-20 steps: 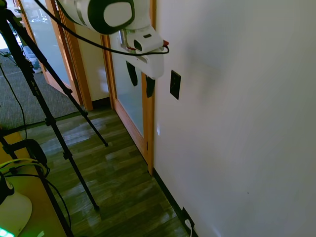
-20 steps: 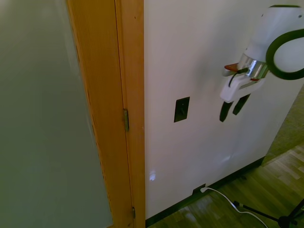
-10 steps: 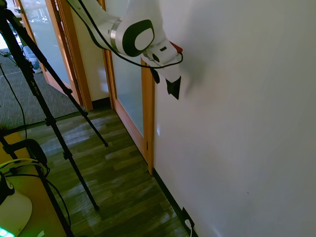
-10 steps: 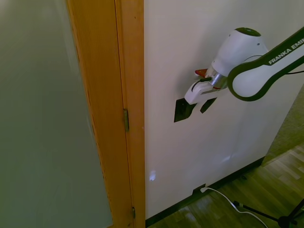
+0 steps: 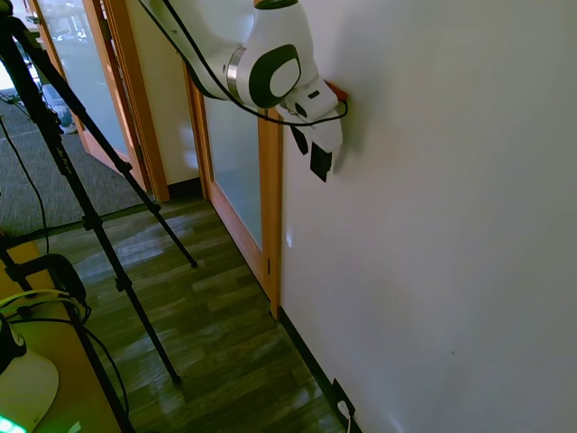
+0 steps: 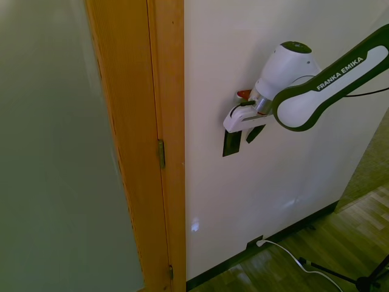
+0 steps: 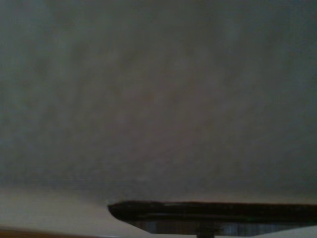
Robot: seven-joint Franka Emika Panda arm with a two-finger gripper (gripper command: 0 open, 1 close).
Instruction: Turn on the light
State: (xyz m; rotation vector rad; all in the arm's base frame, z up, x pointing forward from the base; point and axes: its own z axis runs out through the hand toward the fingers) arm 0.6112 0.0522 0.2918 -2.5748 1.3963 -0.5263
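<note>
Since 1.0 s ago the white arm's two-finger gripper (image 6: 242, 139) swings from clear of the white wall to the small black upright rectangular switch plate (image 6: 230, 146). Its dark fingers (image 5: 320, 160) now overlap the plate's upper part, hiding it.

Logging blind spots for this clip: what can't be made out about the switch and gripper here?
- Switch plate: its top is hidden behind the gripper in both exterior views; rocker position unreadable.
- Contact between fingers and switch: cannot tell in either exterior view.
- Wrist view: blurred wall, only a dark strip cut off at the edge.
- No lamp in view.
- Floor outlet: too small for detail.
</note>
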